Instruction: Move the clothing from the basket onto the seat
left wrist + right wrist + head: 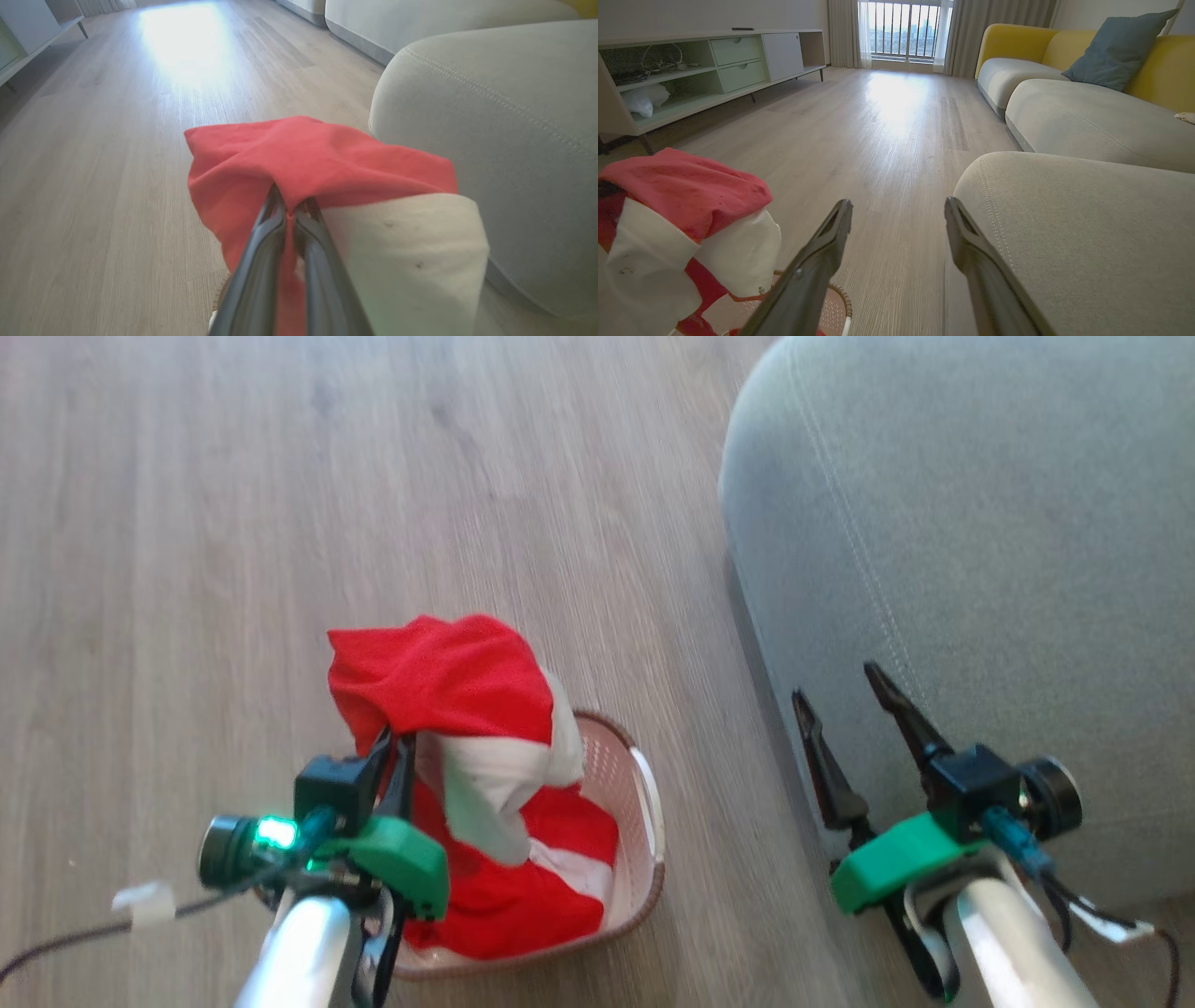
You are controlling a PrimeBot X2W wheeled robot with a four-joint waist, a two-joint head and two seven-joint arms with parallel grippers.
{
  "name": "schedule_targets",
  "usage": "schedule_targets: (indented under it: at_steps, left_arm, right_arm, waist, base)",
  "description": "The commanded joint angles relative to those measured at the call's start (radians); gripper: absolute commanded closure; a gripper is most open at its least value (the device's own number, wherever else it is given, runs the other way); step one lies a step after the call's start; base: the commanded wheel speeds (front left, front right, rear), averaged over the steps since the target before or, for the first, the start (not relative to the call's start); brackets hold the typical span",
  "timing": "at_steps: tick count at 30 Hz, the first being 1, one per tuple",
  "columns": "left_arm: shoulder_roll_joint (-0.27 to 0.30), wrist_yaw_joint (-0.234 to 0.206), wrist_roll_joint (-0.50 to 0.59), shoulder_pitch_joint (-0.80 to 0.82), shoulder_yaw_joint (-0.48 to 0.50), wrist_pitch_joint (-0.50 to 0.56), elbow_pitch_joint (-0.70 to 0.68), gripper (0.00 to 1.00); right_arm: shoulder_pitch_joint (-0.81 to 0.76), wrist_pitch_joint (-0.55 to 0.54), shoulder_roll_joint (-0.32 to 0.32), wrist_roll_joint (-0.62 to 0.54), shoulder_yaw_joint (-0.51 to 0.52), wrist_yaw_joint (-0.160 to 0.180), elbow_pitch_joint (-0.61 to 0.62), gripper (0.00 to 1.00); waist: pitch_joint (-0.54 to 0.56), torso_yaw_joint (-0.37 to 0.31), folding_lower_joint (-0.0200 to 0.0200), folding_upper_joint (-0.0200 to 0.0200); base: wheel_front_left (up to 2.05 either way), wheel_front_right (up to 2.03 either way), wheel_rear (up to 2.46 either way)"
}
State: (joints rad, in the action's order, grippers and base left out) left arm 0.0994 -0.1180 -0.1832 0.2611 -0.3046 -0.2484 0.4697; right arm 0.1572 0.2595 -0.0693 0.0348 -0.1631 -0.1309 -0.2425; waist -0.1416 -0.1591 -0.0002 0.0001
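Red clothing [439, 672] — white panels — hangs bunched from left tool [398, 739].

My left gripper [392, 742] has its jaws pinched tight on the clothing [439, 677], fingers pointing upward in the head view. On my right gripper [834, 683] the jaws are spread wide, the fingers tilted up and leftward.

No text, number or brand can be read in any view. The white panel of the clothing [336, 163] carries only a few dark specks, too small to read, and the white tag [145, 903] on the cable [65, 943] looks blank.
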Motion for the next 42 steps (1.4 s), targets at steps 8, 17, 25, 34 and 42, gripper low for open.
schedule_targets:
  at_steps: [8, 17, 25, 34, 42]
  left_arm:
    - [-0.027, 0.001, 0.038, -0.106, 0.134, -0.013, -0.287, 1.0]
    - [-0.047, 0.059, 0.058, -0.106, 0.171, -0.013, -0.564, 1.0]
    - [-0.049, 0.102, 0.075, -0.067, 0.087, -0.013, -0.671, 1.0]
    - [-0.049, 0.099, 0.052, -0.051, 0.026, -0.013, -0.638, 1.0]
    - [-0.049, 0.101, 0.05, -0.039, 0.045, -0.013, -0.613, 1.0]
  right_arm:
    - [-0.047, 0.002, -0.008, 0.003, -0.014, 0.0, 0.036, 0.0]
    - [-0.054, 0.002, -0.01, 0.008, -0.042, 0.0, 0.036, 0.0]
    - [-0.044, 0.002, -0.008, 0.009, -0.052, 0.0, 0.042, 0.0]
    - [-0.038, 0.002, -0.017, 0.041, -0.099, 0.0, 0.089, 0.0]
    - [-0.028, 0.002, -0.099, 0.046, -0.199, 0.0, 0.187, 0.0]
  waist:
    - [0.106, 0.039, 0.0002, -0.0001]
    - [0.12, 0.061, 0.0002, -0.0001]
    - [0.118, 0.057, 0.0002, -0.0001]
    - [0.109, 0.036, 0.0002, -0.0001]
    - [0.101, 0.014, 0.0002, -0.0001]
  base:
    - [0.0, 0.0, 0.0]
    - [0.0, 0.0, 0.0]
    - [0.0, 0.0, 0.0]
    - [0.0, 0.0, 0.0]
    - [0.0, 0.0, 0.0]
